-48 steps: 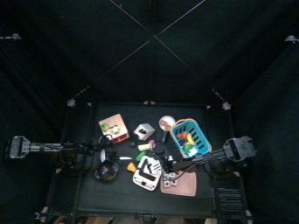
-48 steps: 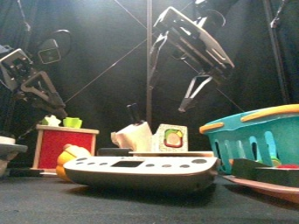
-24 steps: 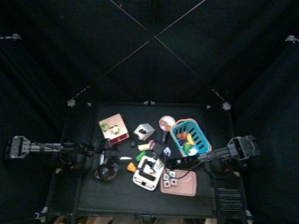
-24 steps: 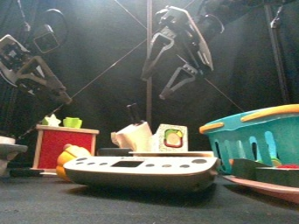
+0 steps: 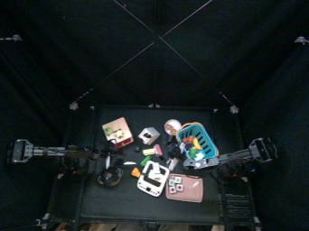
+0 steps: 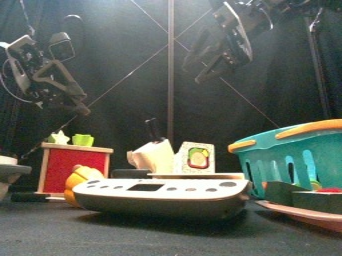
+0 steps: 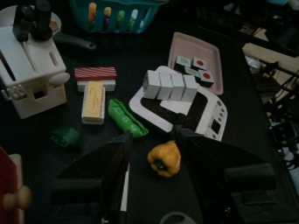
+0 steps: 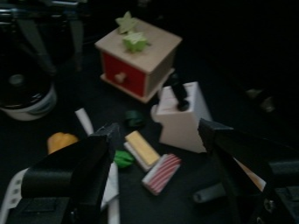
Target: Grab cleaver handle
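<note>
The white wooden knife block stands near the middle of the black desk. The black cleaver handle rises out of its top, upright, and neither arm touches it.

The left tool is released, its jaws spread wide with nothing between them. It hangs above the desk to the left of the block and nearer the front edge, over a small yellow toy pepper that lies on the desk. The right tool is also released and empty. It hangs high above the desk, to the right of the block, and its wrist camera looks down on the block.

Left of the block and just beside it sits a red wooden box with green star shapes on its lid. To the block's right stands a teal plastic basket. In front of the block lies a flat white plastic scale, and a pink plastic tray lies beside the scale, in front of the basket.
</note>
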Tool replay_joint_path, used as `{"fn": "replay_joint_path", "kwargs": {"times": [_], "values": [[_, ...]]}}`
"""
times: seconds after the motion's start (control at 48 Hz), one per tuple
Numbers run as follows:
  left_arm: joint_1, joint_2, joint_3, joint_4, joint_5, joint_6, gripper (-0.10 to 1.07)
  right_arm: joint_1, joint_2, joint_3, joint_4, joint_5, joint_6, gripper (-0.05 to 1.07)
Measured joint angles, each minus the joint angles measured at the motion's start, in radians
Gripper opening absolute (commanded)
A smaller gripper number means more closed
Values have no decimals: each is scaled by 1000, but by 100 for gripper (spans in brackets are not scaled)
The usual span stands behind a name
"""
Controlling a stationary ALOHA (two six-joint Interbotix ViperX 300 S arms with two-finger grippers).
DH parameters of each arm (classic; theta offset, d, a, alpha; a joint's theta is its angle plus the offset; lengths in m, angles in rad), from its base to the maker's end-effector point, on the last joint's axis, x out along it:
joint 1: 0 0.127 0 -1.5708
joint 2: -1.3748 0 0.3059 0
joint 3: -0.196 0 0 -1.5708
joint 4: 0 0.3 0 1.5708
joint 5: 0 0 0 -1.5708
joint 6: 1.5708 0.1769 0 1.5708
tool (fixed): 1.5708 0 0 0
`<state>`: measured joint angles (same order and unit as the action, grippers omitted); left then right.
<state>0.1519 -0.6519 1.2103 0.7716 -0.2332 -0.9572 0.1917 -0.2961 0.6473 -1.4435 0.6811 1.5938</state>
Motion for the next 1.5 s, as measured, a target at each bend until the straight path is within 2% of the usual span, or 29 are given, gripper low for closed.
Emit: {"fn": "replay_joint_path", "kwargs": {"times": [0.188, 0.354, 0.542, 0.729, 0.854, 1.0, 1.167, 1.5], "values": [[-3, 44, -32, -6, 0, 14, 83, 40, -87, 75, -34, 31, 9, 102], [-46, 115, -89, -3, 0, 20, 83, 44, -123, 123, -37, -6, 9, 102], [-124, 212, -166, 18, 0, 63, 83, 29, -117, 153, -80, -129, 8, 101], [-170, 308, -230, 17, 11, 80, 83, -32, -94, 164, -153, -244, 11, 101], [-196, 370, -261, 11, 58, 83, 83, -71, -86, 164, -160, -295, 11, 101], [-222, 426, -310, 15, 179, 91, 83, -87, -81, 163, -149, -325, 14, 101], [-275, 485, -373, 83, 318, 109, 83, -94, -63, 150, -130, -354, 28, 101], [-337, 624, -440, 75, 347, 112, 83, -101, -37, 149, -126, -362, 28, 101]]}}
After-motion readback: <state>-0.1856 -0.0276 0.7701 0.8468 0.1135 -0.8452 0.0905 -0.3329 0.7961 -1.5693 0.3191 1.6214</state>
